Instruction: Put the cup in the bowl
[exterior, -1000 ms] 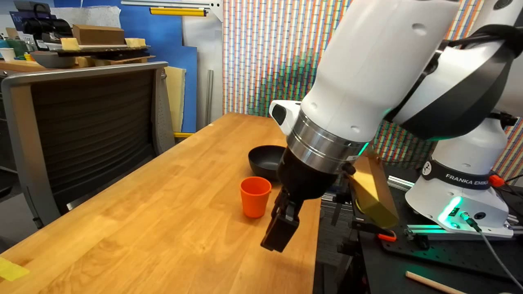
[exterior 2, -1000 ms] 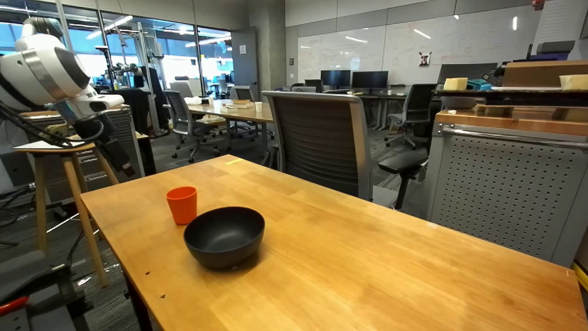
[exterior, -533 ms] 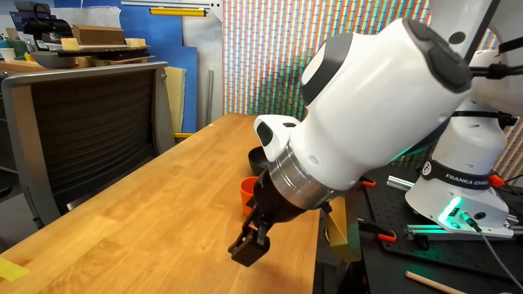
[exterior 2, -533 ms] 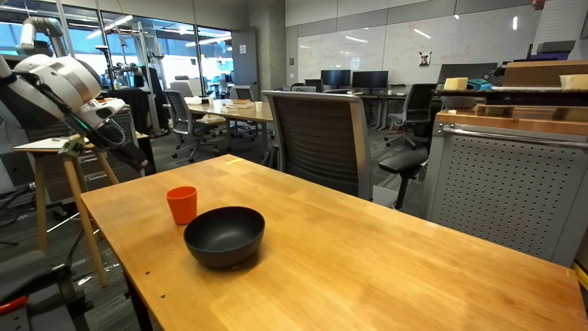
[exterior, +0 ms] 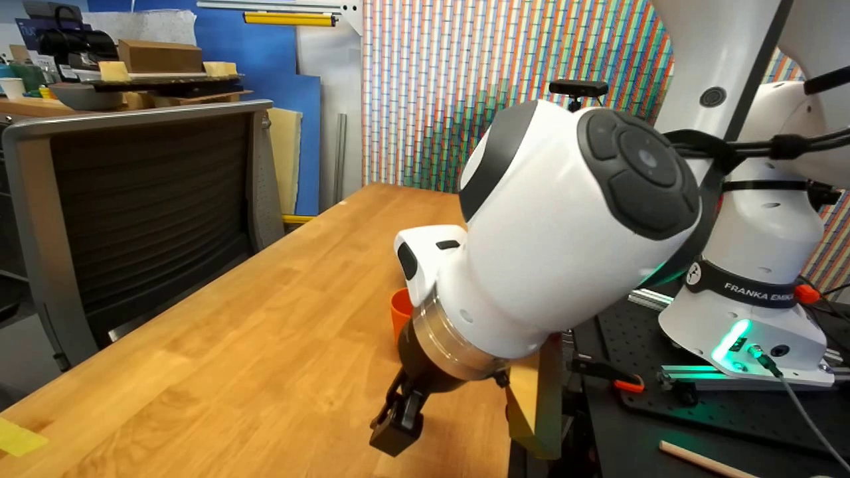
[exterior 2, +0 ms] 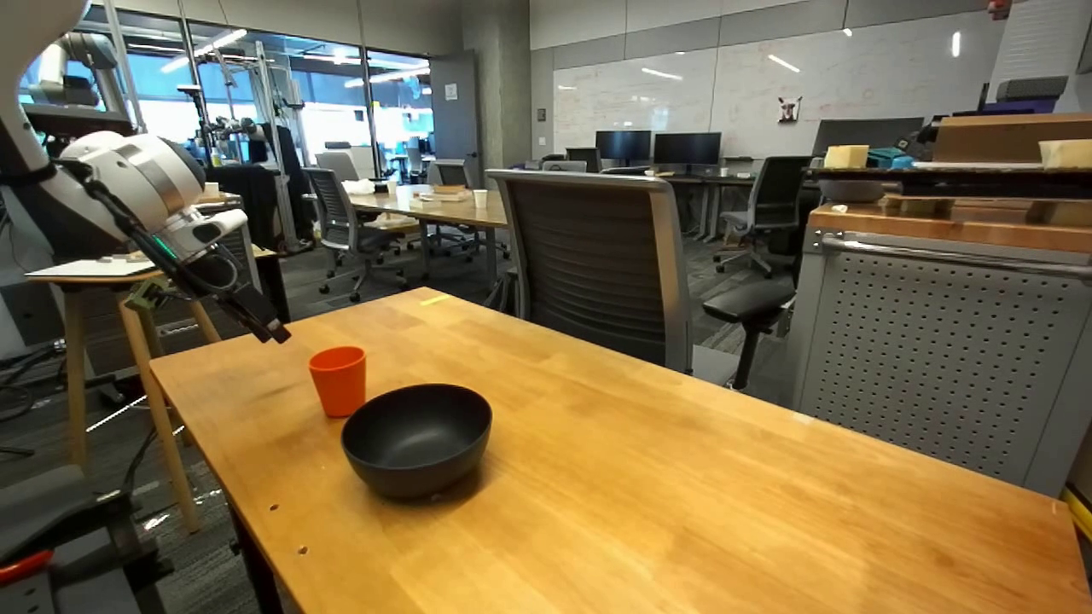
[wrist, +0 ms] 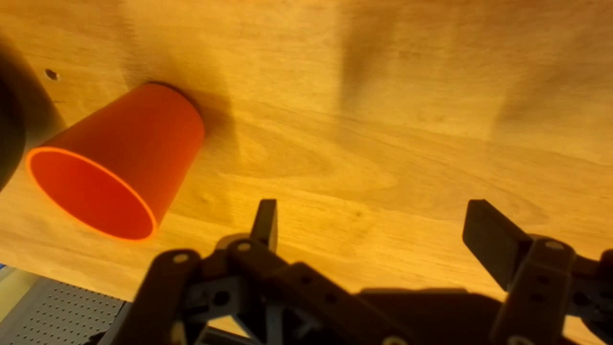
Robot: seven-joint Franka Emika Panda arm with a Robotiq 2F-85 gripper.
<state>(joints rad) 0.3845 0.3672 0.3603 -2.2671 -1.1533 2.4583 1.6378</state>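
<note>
The orange-red cup (exterior 2: pixel 339 381) stands upright on the wooden table beside the black bowl (exterior 2: pixel 416 443). In the other exterior picture the arm partly covers the cup (exterior: pixel 400 312) and hides the bowl. In the wrist view the cup (wrist: pixel 139 143) is at the upper left, outside the left finger, and the bowl's dark edge (wrist: pixel 8 124) shows at the left border. My gripper (wrist: pixel 372 211) is open with nothing between its fingers. It hangs tilted above the table, apart from the cup, in both exterior views (exterior: pixel 393 431) (exterior 2: pixel 275 331).
The wooden table (exterior 2: pixel 682 495) carries the cup and bowl. An office chair (exterior 2: pixel 593 264) stands along its far side, also seen at the left in an exterior view (exterior: pixel 146 212). A perforated grey cabinet (exterior 2: pixel 938 350) stands beyond the table.
My gripper has moved down and closer over the table, going left and down in an exterior picture and right and down toward the cup in the other. The cup and bowl have not moved.
</note>
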